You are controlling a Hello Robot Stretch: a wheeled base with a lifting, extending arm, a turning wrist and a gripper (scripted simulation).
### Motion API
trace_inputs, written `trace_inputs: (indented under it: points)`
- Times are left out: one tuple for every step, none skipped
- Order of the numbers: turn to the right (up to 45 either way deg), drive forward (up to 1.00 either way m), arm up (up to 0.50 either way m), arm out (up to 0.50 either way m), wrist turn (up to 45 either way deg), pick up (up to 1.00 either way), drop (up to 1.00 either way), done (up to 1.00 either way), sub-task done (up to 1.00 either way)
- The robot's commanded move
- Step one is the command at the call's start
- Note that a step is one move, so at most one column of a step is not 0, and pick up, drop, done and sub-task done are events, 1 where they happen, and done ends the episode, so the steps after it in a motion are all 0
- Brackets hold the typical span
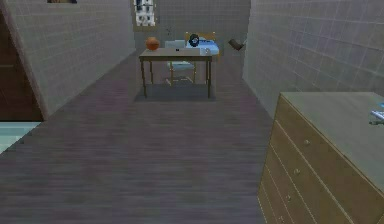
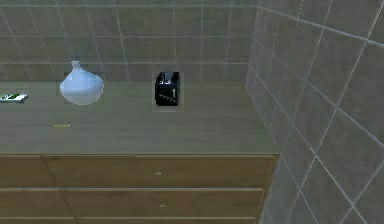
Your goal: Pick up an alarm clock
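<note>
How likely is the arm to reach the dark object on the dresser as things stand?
Probably yes: the dark object stands on the dresser, apart from the white vase, with bare top before it.

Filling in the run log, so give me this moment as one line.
arm side view: dresser top with pale vase, small dark box | forward view: far table with orange ball, dark round object
</note>
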Motion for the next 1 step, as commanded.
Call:
trace_inputs:
  points:
    - [0.0, 0.0, 0.5, 0.0, 0.0, 0.0, 0.0, 0.0, 0.0]
